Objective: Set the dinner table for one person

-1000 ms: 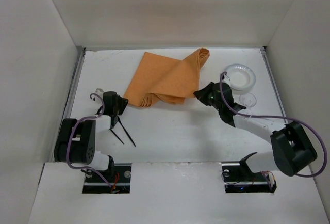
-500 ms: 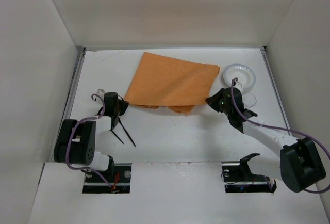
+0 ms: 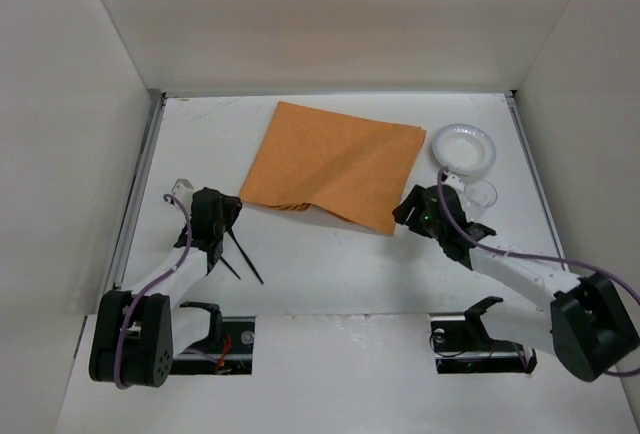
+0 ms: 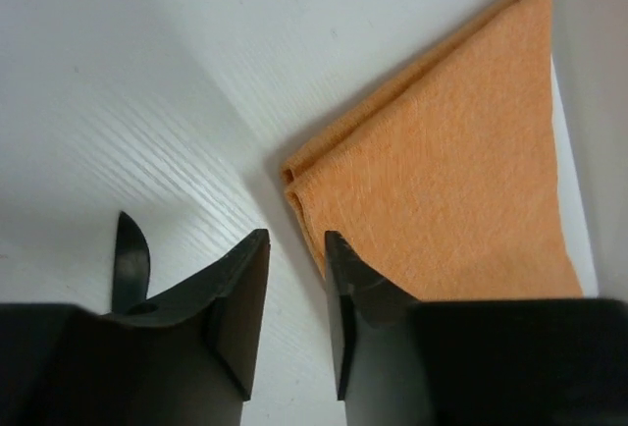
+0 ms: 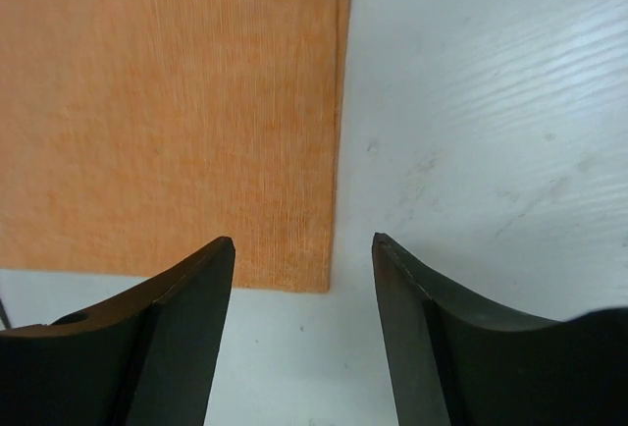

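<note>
The orange placemat (image 3: pixel 335 162) lies spread on the white dinner table (image 3: pixel 330 274), with its near left corner (image 4: pixel 294 176) still doubled over in folds. My left gripper (image 3: pixel 230 210) stands just short of that folded corner, open with a narrow gap and nothing between its fingers (image 4: pixel 245 289). My right gripper (image 3: pixel 401 216) hovers over the placemat's near right corner (image 5: pixel 319 274), open wide and empty. In the left wrist view the gripper (image 4: pixel 296 239) points at the folds. In the right wrist view the gripper (image 5: pixel 302 241) straddles the cloth's edge.
A white plate (image 3: pixel 466 145) lies at the back right, with a clear cup (image 3: pixel 481 194) just in front of it, close behind my right wrist. Two thin black utensils (image 3: pixel 241 254) lie side by side near my left arm. White walls enclose the table.
The right gripper pulled the near right corner toward the near right, laid most of the placemat out flat and opened. The left gripper shut briefly, then opened again, and its arm shifted toward the near edge.
</note>
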Motion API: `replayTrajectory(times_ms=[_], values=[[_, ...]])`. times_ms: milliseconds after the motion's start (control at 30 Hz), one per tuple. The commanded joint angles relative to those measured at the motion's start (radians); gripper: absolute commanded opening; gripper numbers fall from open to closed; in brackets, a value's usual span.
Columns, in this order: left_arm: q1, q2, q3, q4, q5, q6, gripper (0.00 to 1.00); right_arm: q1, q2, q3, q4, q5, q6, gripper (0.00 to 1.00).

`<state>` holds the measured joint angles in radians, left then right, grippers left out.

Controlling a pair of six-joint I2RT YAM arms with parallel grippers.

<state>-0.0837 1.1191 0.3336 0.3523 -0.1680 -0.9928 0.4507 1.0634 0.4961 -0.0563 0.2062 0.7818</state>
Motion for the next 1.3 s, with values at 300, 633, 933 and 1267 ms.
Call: replayTrajectory(times_ms=[300,633,933,1267], values=[[-0.518,0.007,0.074,-0.052,-0.119,-0.033,0.41,0.144,0.334,0.048,0.274,-0.001,0.146,0.67],[-0.853,0.364,0.221,0.059,-0.205,-0.109,0.44,0.124,0.342,0.153,0.308,-0.005,0.119,0.17],[-0.862,0.531,0.355,0.093,-0.217,-0.164,0.45,0.102,0.162,0.191,0.194,-0.021,0.056,0.16],[-0.897,0.714,0.482,0.140,-0.215,-0.214,0.30,0.099,0.096,0.099,0.191,-0.034,0.060,0.38]])
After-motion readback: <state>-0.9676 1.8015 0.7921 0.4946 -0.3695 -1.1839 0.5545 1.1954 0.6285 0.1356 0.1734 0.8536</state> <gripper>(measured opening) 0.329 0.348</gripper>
